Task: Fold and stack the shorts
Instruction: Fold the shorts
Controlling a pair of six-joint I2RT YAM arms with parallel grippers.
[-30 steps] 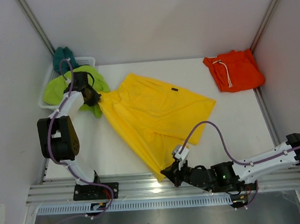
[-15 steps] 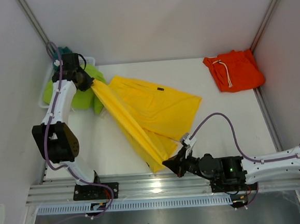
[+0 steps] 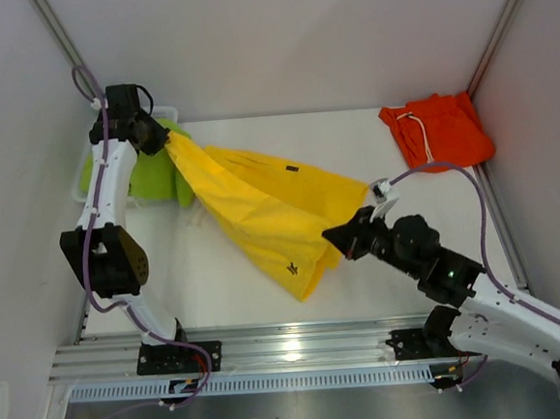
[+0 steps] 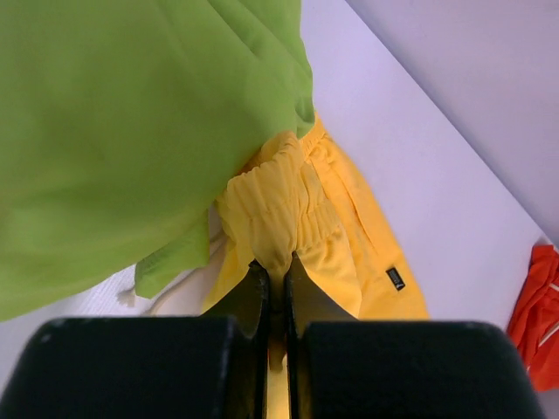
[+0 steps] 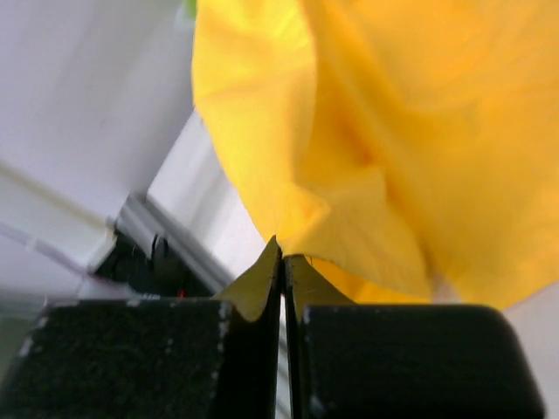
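Left pincer [image 4: 272, 266] is clamping the waistband of the yellow shorts [image 3: 261, 211]. Right pincer [image 5: 281, 249] is pinching just a thin edge. Shorts are hanging between them, low corner drooping toward the tabletop [image 3: 219, 292].

Risk: right bite is looking shallow, so tension could be pulling it free. Green shorts [image 3: 152, 181] are crowding the left pincer and could be snagging. Orange shorts [image 3: 439, 134] are lying well apart, far right.

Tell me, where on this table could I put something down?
Bare table lies near-left, in front of the yellow shorts, and far-centre, between them and the orange shorts. The far-left corner, with green shorts, is crowded.
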